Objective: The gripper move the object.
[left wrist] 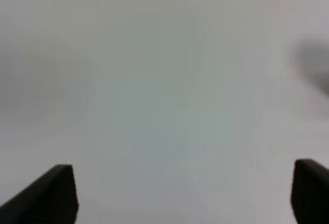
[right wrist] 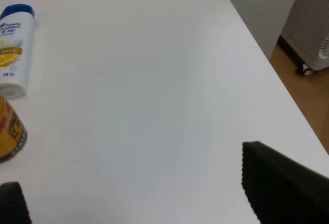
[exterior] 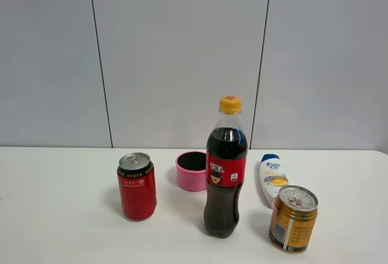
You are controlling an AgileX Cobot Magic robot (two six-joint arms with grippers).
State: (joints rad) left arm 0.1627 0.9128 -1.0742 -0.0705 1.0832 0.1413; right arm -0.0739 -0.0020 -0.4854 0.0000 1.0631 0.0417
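Note:
The golden-orange can [exterior: 293,218] with a silver pull-tab top stands upright at the front right of the white table [exterior: 60,215]. Its lower edge also shows in the right wrist view [right wrist: 9,131]. Neither arm shows in the exterior high view. In the right wrist view my right gripper [right wrist: 139,193] is open and empty, its black fingers [right wrist: 280,178] spread wide above bare table, apart from the can. In the left wrist view my left gripper [left wrist: 185,193] is open and empty, with only a blurred pale surface in front of it.
A cola bottle [exterior: 225,170] stands left of the golden can. A white shampoo bottle [exterior: 272,178] [right wrist: 13,49] lies behind the can. A red can [exterior: 136,186] and a pink cup [exterior: 191,171] stand further left. The table's right edge [right wrist: 267,59] drops to the floor beside a white appliance [right wrist: 313,23].

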